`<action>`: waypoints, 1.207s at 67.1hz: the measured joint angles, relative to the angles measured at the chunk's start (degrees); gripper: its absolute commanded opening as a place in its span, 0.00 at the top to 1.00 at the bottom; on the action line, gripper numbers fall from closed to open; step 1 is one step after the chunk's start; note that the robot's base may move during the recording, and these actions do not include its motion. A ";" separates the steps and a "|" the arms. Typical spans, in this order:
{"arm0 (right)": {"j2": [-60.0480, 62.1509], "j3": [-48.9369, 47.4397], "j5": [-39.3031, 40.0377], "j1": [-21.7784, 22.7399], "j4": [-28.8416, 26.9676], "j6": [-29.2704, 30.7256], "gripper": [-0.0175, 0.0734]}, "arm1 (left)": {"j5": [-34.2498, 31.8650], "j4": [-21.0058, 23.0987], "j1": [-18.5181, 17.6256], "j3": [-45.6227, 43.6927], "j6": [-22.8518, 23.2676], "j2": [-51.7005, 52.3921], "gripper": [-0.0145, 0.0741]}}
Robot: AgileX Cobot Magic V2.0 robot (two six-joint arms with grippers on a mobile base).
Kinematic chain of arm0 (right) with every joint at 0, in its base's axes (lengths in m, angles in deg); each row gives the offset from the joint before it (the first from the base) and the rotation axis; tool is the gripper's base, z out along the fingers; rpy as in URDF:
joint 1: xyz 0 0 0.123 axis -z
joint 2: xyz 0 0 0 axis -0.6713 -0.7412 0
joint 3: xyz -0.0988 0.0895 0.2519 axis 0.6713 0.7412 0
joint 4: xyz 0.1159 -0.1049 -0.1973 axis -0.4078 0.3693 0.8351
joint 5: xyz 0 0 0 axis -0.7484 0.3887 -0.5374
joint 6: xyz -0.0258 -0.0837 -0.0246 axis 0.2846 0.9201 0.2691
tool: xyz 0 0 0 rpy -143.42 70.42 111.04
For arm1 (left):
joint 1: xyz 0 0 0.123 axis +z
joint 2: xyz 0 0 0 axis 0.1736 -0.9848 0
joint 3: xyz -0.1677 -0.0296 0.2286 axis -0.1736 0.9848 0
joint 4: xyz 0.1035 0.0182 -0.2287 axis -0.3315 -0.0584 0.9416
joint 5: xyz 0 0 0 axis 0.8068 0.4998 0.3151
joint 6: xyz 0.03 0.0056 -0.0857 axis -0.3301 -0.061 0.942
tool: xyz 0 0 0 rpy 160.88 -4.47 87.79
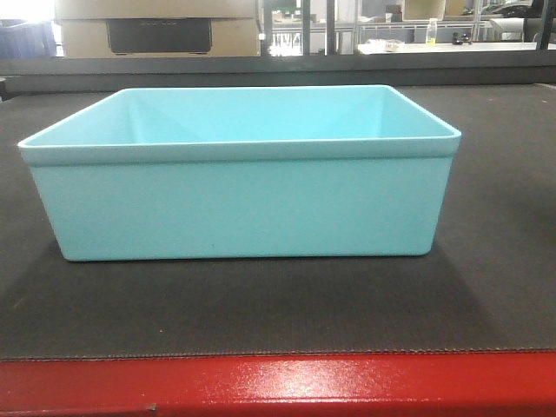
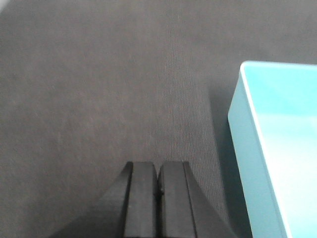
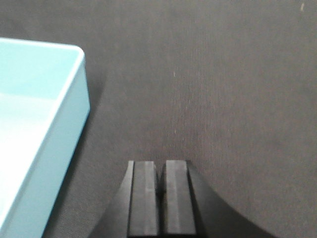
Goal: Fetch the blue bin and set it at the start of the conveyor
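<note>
- on the dark belt sits the blue bin, empty, upright.
- left gripper and right gripper are squeezed closed, holding nothing.
- lift both straight away; don't bump it.

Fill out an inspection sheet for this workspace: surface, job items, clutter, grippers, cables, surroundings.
Surface: dark grey belt with a red frame along its near edge.
Job's things: blue bin upright on the belt, empty, set back from the red frame.
Clutter: nothing seen on the belt.
Grippers: left gripper shut, empty, beside the bin; right gripper shut, empty, on the bin's other side; neither touches it.
Cables: nothing seen.
Surroundings: cardboard box and yellow bottle behind the belt.
</note>
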 measured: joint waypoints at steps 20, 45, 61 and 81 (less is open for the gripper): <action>17.87 5.17 4.67 0.00 0.25 0.00 0.99 | -11.92 0.00 0.00 10.23 -0.20 20.26 0.96; 22.95 5.17 5.30 0.00 0.25 0.00 0.99 | -12.77 0.00 0.12 10.55 -0.30 29.99 0.96; 22.95 5.17 5.30 0.00 0.25 0.00 0.99 | -12.98 0.00 0.12 10.64 -0.30 30.32 0.96; 22.95 5.17 5.30 0.00 0.25 0.00 0.99 | -12.98 0.00 0.12 10.68 -0.30 30.32 0.96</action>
